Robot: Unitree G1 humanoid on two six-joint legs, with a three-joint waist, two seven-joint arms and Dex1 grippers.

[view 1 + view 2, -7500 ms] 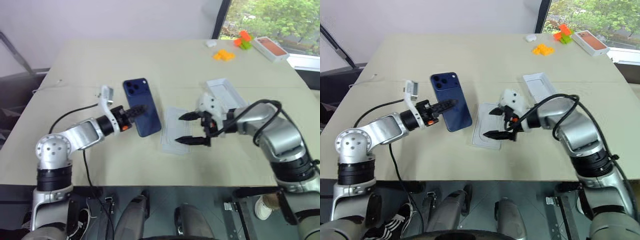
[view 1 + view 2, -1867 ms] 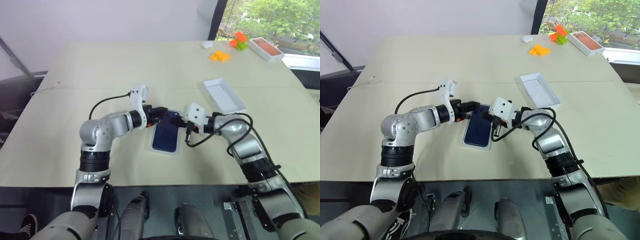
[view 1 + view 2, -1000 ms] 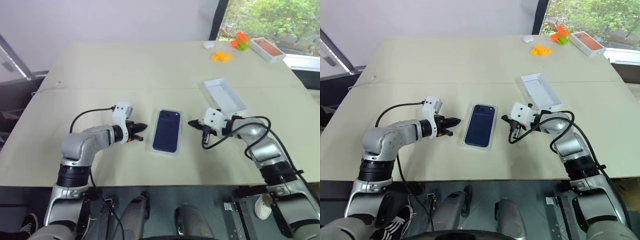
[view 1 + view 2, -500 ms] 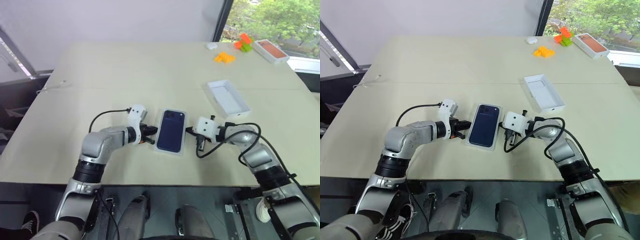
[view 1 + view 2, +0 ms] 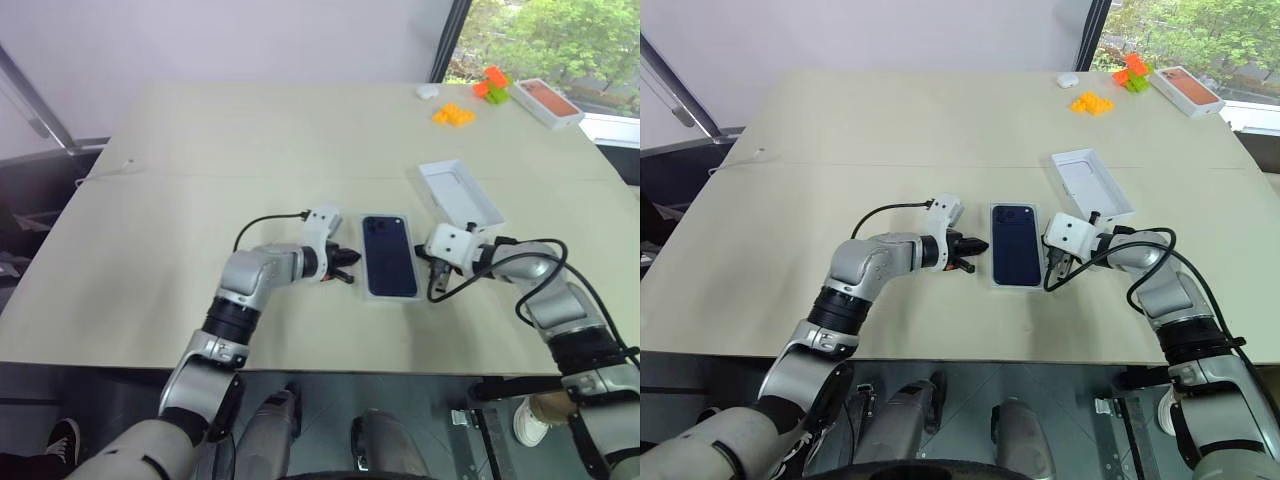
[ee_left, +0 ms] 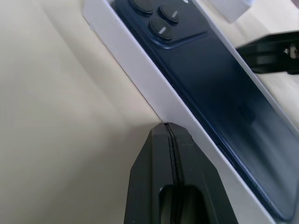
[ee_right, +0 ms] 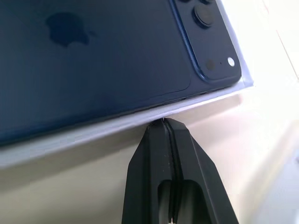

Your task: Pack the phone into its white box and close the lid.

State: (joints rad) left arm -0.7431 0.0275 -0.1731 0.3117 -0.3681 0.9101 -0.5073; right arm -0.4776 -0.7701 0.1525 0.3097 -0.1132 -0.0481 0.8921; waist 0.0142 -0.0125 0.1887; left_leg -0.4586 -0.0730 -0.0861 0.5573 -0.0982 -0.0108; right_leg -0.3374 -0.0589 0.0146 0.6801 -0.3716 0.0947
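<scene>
The phone point(image 5: 389, 255) lies back-up in the white box point(image 5: 366, 282) on the bench point(image 5: 200, 150), camera cluster at the far end. The left gripper point(image 5: 347, 278) sits on one long side, jaws pressed together, tip right against the box's wall. The right gripper point(image 7: 163, 128) mirrors it on the other long side, jaws also pressed together, tip at the box's edge near the camera end. The lid point(image 5: 460, 192) lies open-side up beyond the right gripper, apart from the box.
</scene>
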